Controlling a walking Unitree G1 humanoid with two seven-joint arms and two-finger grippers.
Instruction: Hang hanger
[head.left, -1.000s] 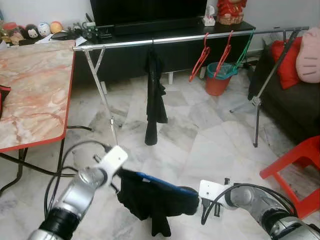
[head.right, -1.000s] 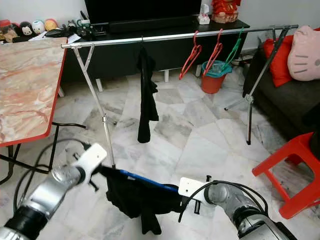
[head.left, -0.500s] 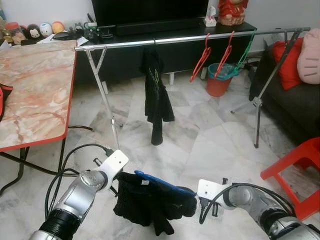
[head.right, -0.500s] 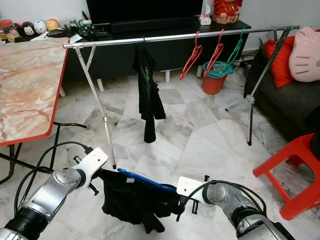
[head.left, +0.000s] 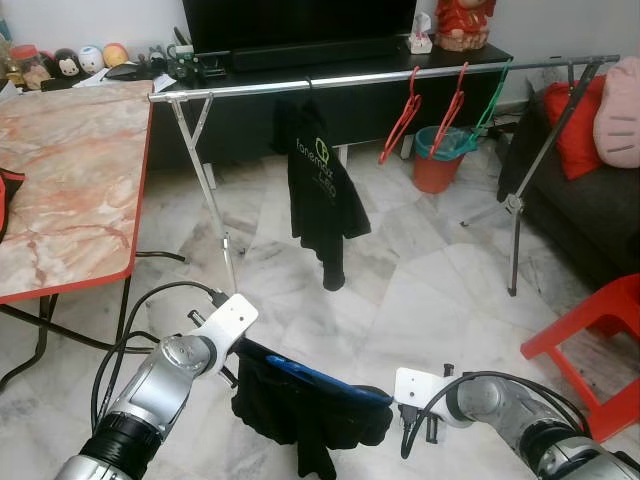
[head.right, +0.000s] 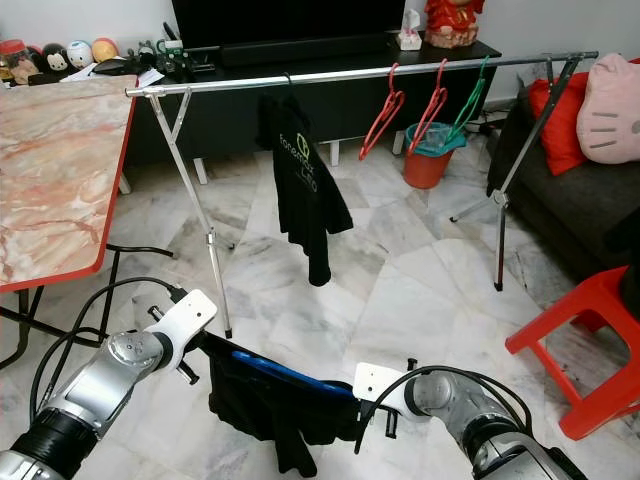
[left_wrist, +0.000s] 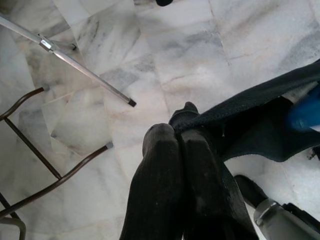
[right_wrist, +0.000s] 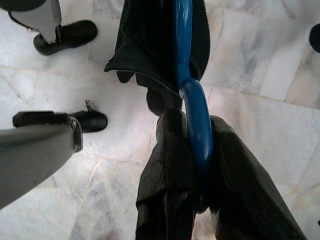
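Right gripper (right_wrist: 192, 150) clamps blue hanger (head.left: 320, 378); left gripper (left_wrist: 177, 142) pinches its draped black garment (head.left: 300, 420).

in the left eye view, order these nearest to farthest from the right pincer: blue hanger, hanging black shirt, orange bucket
1. Blue hanger: clamped in the right pincer, low between both arms.
2. Hanging black shirt: on the rail, ahead and slightly left.
3. Orange bucket: farthest, beyond the rail near the TV stand.

A home's living room: marble-tiled floor (head.left: 420, 270), a dark TV console (head.left: 340, 95) along the wall, a sofa (head.left: 590, 215) with a red cushion (head.left: 572, 125), and a metal clothes rack (head.left: 380, 75) with a black T-shirt (head.left: 322, 195) and spare hangers (head.left: 432, 105). Soft toys (head.left: 70, 60) sit beyond the marble-pattern surface (head.left: 60, 180).
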